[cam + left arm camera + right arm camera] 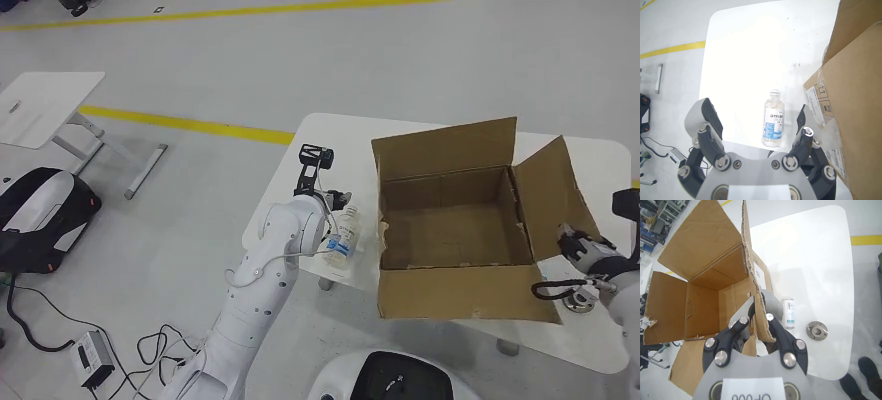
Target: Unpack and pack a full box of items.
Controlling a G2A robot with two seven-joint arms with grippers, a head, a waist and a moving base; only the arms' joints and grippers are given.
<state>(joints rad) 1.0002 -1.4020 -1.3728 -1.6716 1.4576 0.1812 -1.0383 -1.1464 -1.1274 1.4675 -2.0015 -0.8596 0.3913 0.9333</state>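
Top view: an open cardboard box (pixel 465 295) sits on the white table (pixel 330 135), flaps spread and its floor bare. At the box's 9 o'clock, just beside its wall, a clear bottle (pixel 342 242) with a blue-and-white label lies near the table edge. At the box's 4 o'clock, a metal ring (pixel 578 298) rests on the table.

Left wrist view: the left gripper (pixel 755 106) hangs above the bottle (pixel 773 121) with its fingers spread wide and touching nothing. The bottle lies on the table below, nearer the finger on the box side.

Right wrist view: the right gripper (pixel 759 303) is clamped on the torn edge of the box's upright side flap. Inside the box (pixel 702 306) are only small cardboard scraps (pixel 698 335). A small white bottle (pixel 789 313) lies outside, between the box and the ring (pixel 816 330).
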